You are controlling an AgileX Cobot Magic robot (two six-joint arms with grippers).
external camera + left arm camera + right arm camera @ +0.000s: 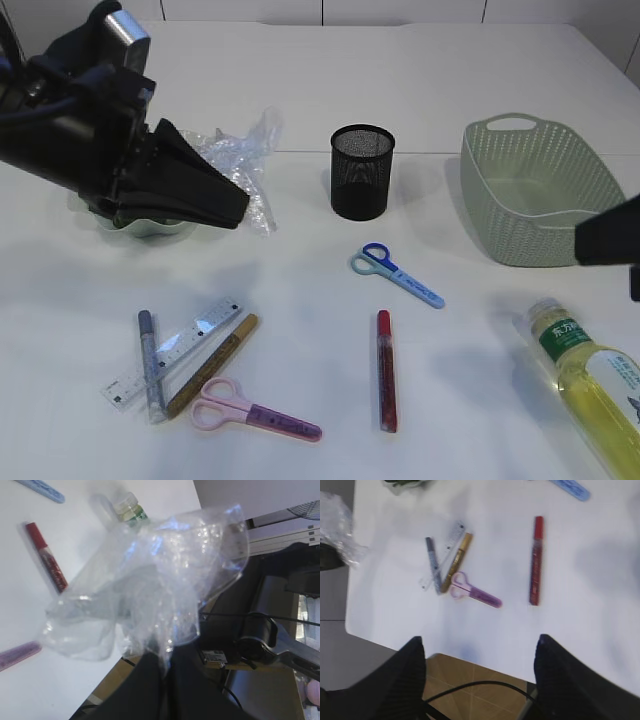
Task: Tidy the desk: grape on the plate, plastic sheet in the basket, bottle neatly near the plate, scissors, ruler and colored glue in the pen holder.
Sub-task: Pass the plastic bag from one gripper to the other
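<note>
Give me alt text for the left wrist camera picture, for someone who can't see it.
The shut left gripper holds a crumpled clear plastic sheet up above the white table. Behind it lie a red glue pen and the capped top of a clear bottle.

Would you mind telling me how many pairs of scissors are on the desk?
2: blue scissors below the pen holder; pink scissors near the front edge, beside the ruler. None seem hidden.
</note>
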